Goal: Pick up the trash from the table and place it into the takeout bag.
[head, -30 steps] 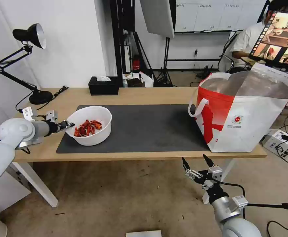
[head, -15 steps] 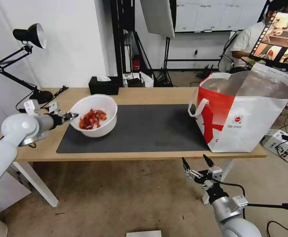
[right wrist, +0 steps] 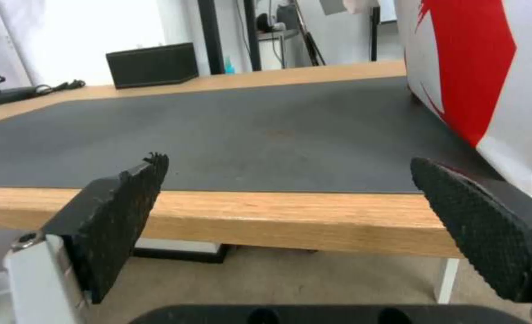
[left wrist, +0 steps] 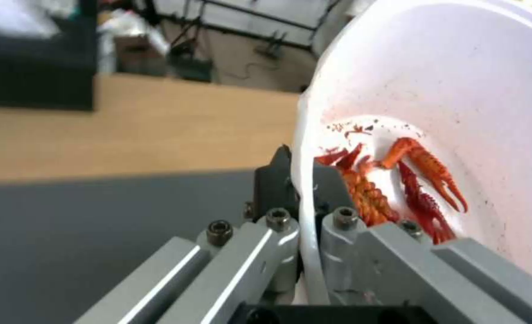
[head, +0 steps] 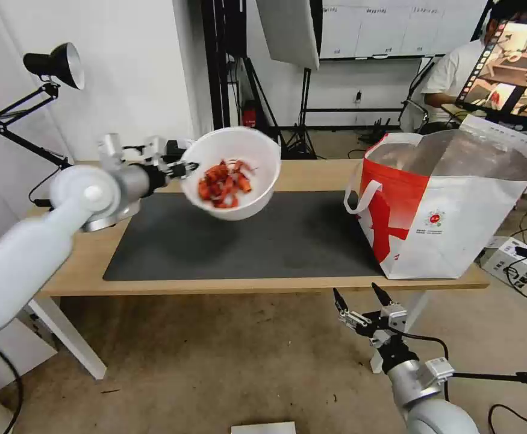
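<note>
The trash in view is a white round bowl (head: 233, 172) of red food scraps (head: 224, 176), held in the air above the dark grey mat (head: 245, 235) and tilted toward me. My left gripper (head: 188, 167) is shut on the bowl's rim (left wrist: 307, 211), one finger inside the rim and one outside; the scraps (left wrist: 398, 184) lie in the bowl's bottom. The takeout bag (head: 450, 205), white with a red panel and foil lining, stands open at the table's right end (right wrist: 494, 90). My right gripper (head: 359, 296) is held open in front of the table's front edge (right wrist: 278, 216).
A black tissue box (head: 188, 157) sits at the back of the table (head: 311, 175) behind the bowl. A black desk lamp (head: 52, 66) stands at the far left. A monitor and a seated person are behind the bag. Cables lie on the floor at right.
My left gripper has lifted the bowl off the mat and carried it up and to the right, toward the bag. The right arm has not moved.
</note>
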